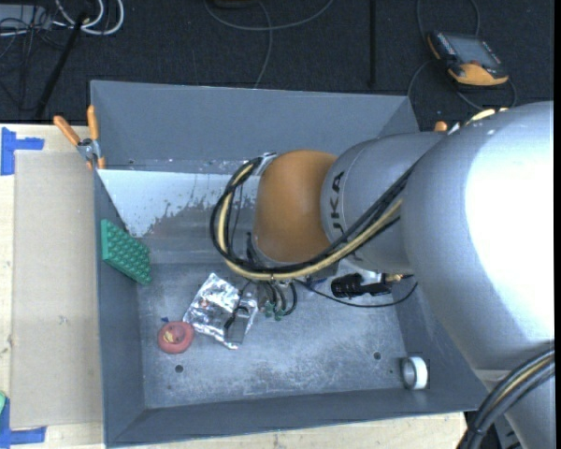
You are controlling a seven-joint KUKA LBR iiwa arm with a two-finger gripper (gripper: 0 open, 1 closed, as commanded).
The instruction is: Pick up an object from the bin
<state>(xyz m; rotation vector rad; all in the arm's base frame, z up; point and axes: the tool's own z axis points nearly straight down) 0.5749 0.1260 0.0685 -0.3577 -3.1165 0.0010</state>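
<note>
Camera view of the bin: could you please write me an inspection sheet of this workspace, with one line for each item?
Surface: grey metal bin, floor scuffed, back wall speckled white.
Job's things: crumpled silver foil packet left of centre; red round piece close at its lower left.
Clutter: green studded plate leaning at the left wall; small silver ring in the near right corner.
Grippers: gripper low at the foil packet's right edge.
Cables: yellow and black cables looped round the orange wrist cover.
Surroundings: dark floor behind the bin, with white wires and two orange-and-black devices.
</note>
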